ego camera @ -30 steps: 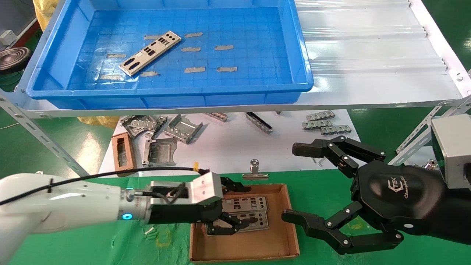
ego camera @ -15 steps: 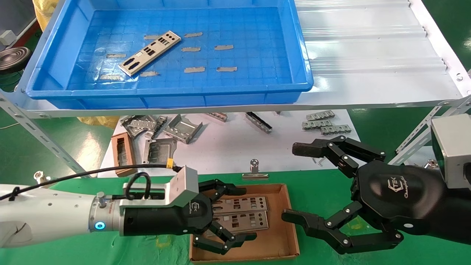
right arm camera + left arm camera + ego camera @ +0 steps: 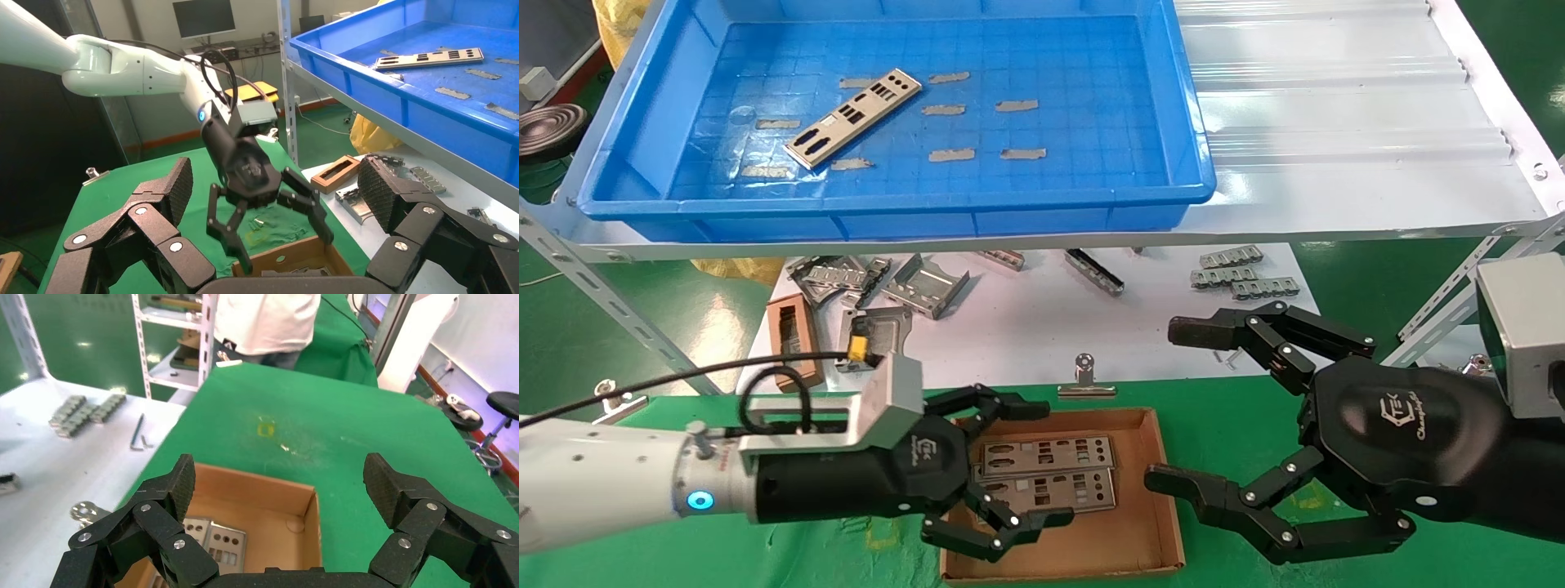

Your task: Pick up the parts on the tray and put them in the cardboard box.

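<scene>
Two silver punched plates [image 3: 1046, 474] lie side by side in the brown cardboard box [image 3: 1107, 547] on the green table. My left gripper [image 3: 1050, 462] hangs open over the box's left part, nothing between its fingers. The left wrist view looks past that gripper [image 3: 283, 481] at the box [image 3: 269, 484] and the plates [image 3: 220, 542]. One more plate [image 3: 852, 118] lies aslant on the floor of the blue tray [image 3: 1026, 208] on the shelf. My right gripper [image 3: 1173, 404] stays open and empty just right of the box.
Bent grey brackets [image 3: 911, 286], ridged strips [image 3: 1242, 273], a narrow brown frame [image 3: 793, 335] and a binder clip [image 3: 1084, 380] lie on the white surface under the shelf. White corrugated sheet [image 3: 1336, 98] beside the tray. A slanted shelf strut [image 3: 1442, 310] stands near my right arm.
My left gripper let go of a plate in the box, spread its fingers wide, and drew back to the left and slightly up. The right arm has not moved.
</scene>
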